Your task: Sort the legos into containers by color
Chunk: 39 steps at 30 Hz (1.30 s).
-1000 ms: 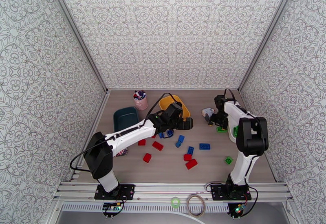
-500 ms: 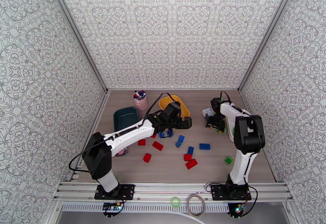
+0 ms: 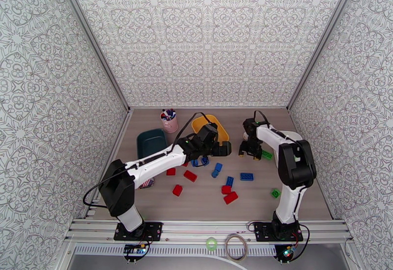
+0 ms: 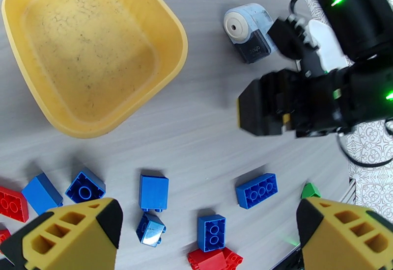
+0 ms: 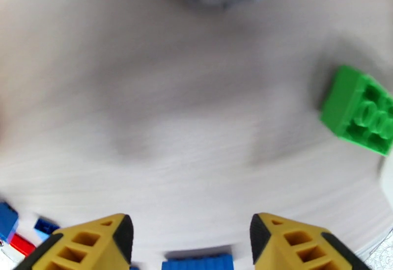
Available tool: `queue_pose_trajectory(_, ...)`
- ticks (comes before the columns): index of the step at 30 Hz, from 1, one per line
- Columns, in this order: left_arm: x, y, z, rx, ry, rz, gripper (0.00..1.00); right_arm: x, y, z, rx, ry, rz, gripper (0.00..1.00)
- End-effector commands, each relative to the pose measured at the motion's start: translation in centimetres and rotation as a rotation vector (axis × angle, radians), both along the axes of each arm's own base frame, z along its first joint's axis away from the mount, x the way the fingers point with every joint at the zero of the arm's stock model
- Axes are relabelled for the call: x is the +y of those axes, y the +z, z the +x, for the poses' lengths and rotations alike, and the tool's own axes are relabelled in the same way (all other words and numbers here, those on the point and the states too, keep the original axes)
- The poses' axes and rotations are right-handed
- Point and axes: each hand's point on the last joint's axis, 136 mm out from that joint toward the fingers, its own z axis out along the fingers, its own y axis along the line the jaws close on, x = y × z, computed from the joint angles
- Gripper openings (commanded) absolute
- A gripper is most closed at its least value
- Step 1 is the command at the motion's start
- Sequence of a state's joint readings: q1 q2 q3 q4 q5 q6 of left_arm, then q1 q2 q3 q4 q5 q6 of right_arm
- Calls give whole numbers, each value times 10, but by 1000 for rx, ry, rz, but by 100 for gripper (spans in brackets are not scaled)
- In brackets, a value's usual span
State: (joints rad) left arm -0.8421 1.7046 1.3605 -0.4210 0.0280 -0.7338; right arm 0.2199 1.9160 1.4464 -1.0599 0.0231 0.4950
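Red, blue and green legos lie loose on the table. Among them are a blue oblong one (image 3: 246,176), a red one (image 3: 230,197) and a green one (image 3: 266,155). My left gripper (image 3: 225,148) hangs open just right of the empty yellow container (image 3: 211,124), with nothing between its fingers. Blue legos (image 4: 153,192) lie on the table below it. My right gripper (image 3: 248,152) is also open and empty, low over bare table. A green lego (image 5: 361,111) lies to its right and a blue one (image 5: 199,261) near its fingertips. The dark teal container (image 3: 151,142) sits at the left.
A pink cup of pens (image 3: 169,120) stands at the back between the teal and yellow containers. A small grey-blue sharpener-like object (image 4: 248,33) lies behind the right gripper. Another green lego (image 3: 275,193) lies near the right arm's base. Patterned walls enclose the table.
My right gripper has swung left, away from the table's right side, past the green lego, and its jaws have widened slightly. The left arm has barely moved.
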Motion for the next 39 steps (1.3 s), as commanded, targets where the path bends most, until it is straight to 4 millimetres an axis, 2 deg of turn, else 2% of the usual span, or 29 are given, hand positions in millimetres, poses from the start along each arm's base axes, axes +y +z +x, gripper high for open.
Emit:
queue_pose_trajectory(1,2,16,-4,-25,9,-34,99,-22,31,10,-52,38,-75,73)
queue_pose_trajectory(8,4,18,-9,-28,6,-28,99,-66,31,27,-28,56,-166,81)
queue_pose_trajectory(12,7,17,-10,-24,7,-20,99,-79,23,37,-7,76,-169,86)
queue_pose_trajectory(17,10,16,-8,-16,10,-12,99,-78,4,43,39,112,-138,91)
queue_pose_trajectory(24,15,13,-3,-7,20,-6,99,-78,-12,44,68,86,-81,91)
queue_pose_trajectory(30,15,12,1,-5,21,-7,99,-65,-21,35,110,73,-8,89)
queue_pose_trajectory(39,11,13,2,-10,24,-18,99,-46,-18,11,116,25,88,86)
